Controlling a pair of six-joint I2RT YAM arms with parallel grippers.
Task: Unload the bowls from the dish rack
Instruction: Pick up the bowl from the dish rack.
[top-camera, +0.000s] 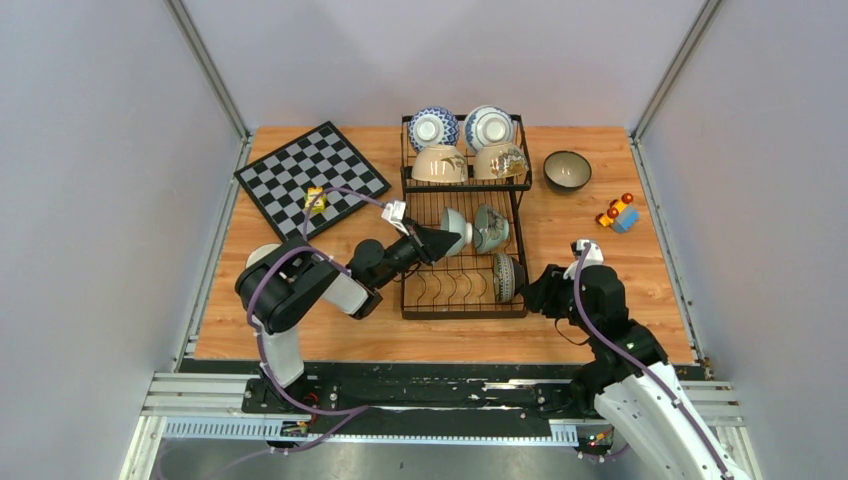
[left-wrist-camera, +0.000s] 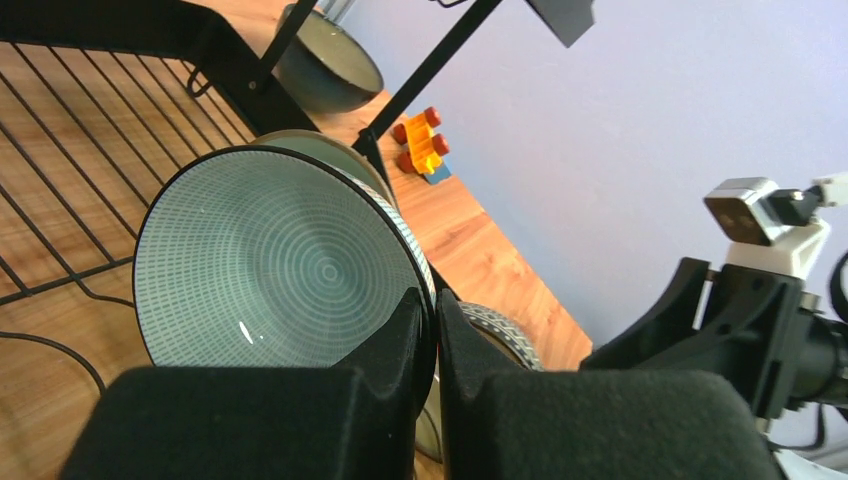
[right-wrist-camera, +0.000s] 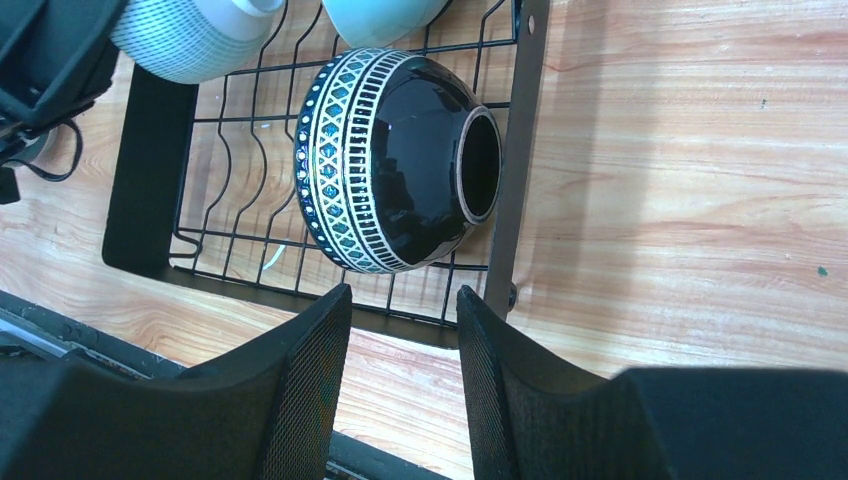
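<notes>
The black wire dish rack (top-camera: 418, 300) stands mid-table. Its upper basket holds two blue-and-white bowls (top-camera: 433, 128) and two beige bowls (top-camera: 439, 164). On the lower tray a pale teal bowl (top-camera: 455, 231) stands on edge, and my left gripper (top-camera: 440, 240) is shut on its rim. The left wrist view shows this bowl's ringed inside (left-wrist-camera: 270, 260) with the rim pinched between the fingers (left-wrist-camera: 400, 340). A second teal bowl (top-camera: 490, 228) stands just to the right of it. A dark patterned bowl (right-wrist-camera: 400, 160) lies on its side at the tray's near right corner. My right gripper (right-wrist-camera: 402, 295) is open just short of it, over bare wood.
A dark-glazed bowl (top-camera: 567, 170) sits upright on the table right of the rack. A small toy car (top-camera: 617, 213) lies near the right edge. A checkerboard (top-camera: 311, 178) with a yellow piece (top-camera: 315, 199) lies at the back left.
</notes>
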